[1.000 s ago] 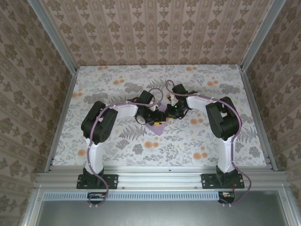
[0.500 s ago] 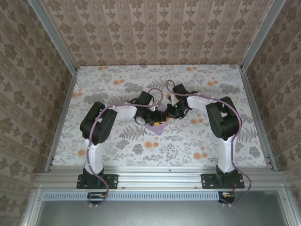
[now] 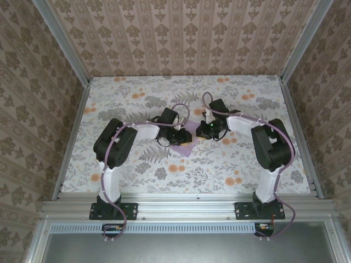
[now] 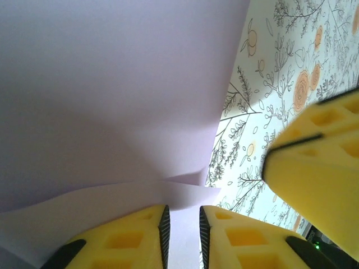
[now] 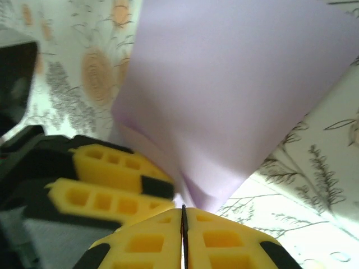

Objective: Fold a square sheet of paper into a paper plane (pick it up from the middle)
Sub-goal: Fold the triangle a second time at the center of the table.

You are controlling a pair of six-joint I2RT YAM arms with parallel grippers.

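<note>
Paper [image 3: 185,143] lay mid-surface [image 3: 137,170] between both hands from above; the left hand [image 4: 182,224], slightly parted, straddled its edge, and the right hand [image 5: 183,235], pinched closed on nothing, was raised clear of it.

The paper [image 3: 186,143] is pale lilac, plain and thin, lying mid-table on the floral top with one corner pointing toward the near edge. Up close, a fold shows, layers overlapping [image 5: 235,106].
</note>
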